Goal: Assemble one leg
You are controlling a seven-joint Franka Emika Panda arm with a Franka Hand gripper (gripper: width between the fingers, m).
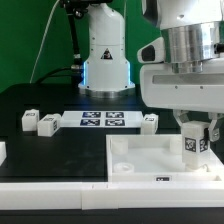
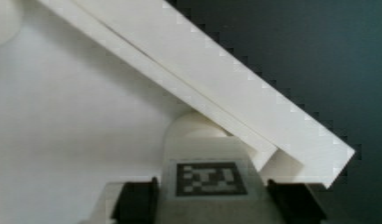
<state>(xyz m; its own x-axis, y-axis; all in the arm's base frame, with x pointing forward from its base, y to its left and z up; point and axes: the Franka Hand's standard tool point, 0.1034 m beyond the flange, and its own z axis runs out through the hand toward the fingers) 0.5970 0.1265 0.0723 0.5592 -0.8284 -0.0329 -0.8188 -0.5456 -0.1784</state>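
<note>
My gripper (image 1: 196, 143) is shut on a leg (image 1: 194, 144), a small white block with a black-and-white tag, and holds it upright over the near right corner of the large white square tray-like piece (image 1: 150, 156). In the wrist view the leg (image 2: 207, 165) sits between my dark fingers (image 2: 140, 200), close to the tray piece's raised rim (image 2: 206, 85) and its inner corner. Three more legs lie on the black table: two at the exterior view's left (image 1: 29, 121) (image 1: 47, 124) and one near the gripper (image 1: 150, 122).
The marker board (image 1: 101, 120) lies flat on the table behind the tray piece. The arm's white base (image 1: 105, 55) stands at the back. A white part shows at the exterior view's left edge (image 1: 2, 152). A white ledge runs along the front (image 1: 60, 190).
</note>
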